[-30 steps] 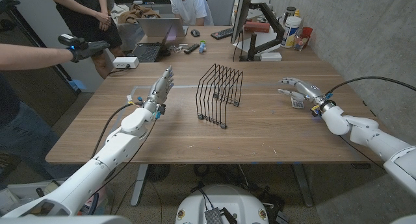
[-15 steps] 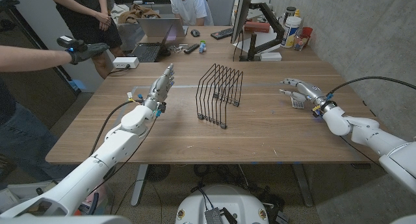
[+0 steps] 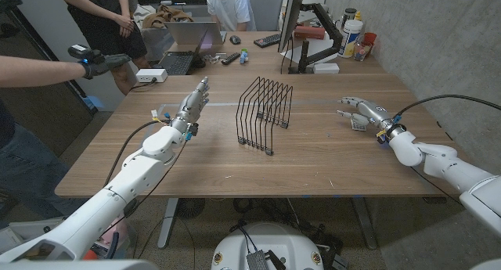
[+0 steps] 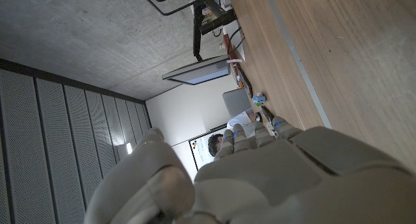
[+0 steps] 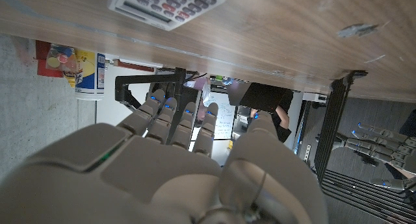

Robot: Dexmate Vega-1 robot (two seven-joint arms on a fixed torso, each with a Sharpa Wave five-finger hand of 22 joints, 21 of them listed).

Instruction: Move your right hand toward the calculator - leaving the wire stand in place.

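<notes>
As the calculator (image 3: 358, 123) lies on the desk's (image 3: 313, 168) right side, the right hand (image 3: 362, 109) hovers over it.
Hand open, holding nothing, edged slightly lower and farther back than before; approach nearly complete, stand (image 3: 264, 113) untouched mid-desk.

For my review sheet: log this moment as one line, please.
right robot hand: open, over calculator | left robot hand: open | wire stand: upright, untouched

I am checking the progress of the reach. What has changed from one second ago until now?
The right hand has shifted slightly over the calculator, a little down and toward the table's near side, holding nothing. The wire stand stayed in place, and the left hand stayed where it was, fingers extended. Nothing was taken or let go.
</notes>
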